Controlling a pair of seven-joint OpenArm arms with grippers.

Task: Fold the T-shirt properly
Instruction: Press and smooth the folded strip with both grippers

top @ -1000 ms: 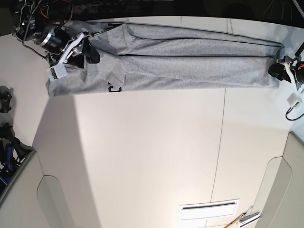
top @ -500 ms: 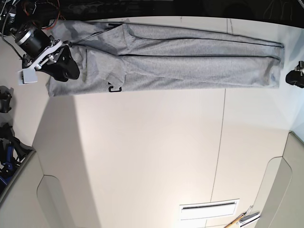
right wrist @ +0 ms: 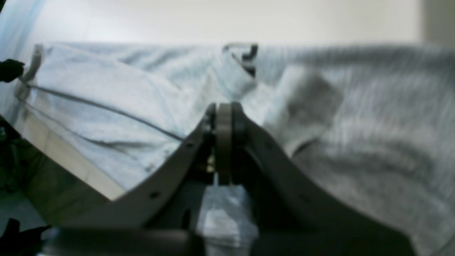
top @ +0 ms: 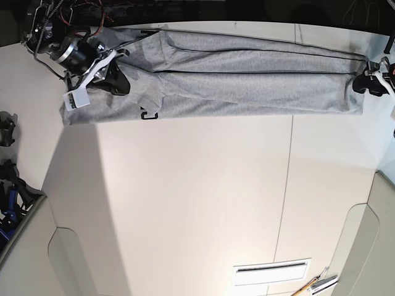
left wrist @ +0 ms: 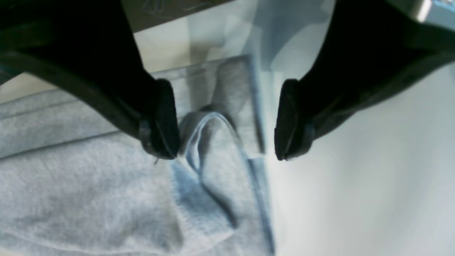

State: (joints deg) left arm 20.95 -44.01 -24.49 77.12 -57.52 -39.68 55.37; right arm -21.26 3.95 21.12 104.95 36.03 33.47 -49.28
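The left tool (left wrist: 225, 121) hangs with its jaws spread over a puckered corner of the soft heather-grey cotton T-shirt (top: 247, 80), gripping nothing. The right tool (right wrist: 224, 117) is pinched closed above the other end. The shirt lies in a long band between them on the pale desk (top: 197, 203); it looks light and limp, so I'd grab it at hemmed corners.

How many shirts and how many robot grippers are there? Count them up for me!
T-shirt: 1
Grippers: 2, the left gripper and the right gripper
Total: 3
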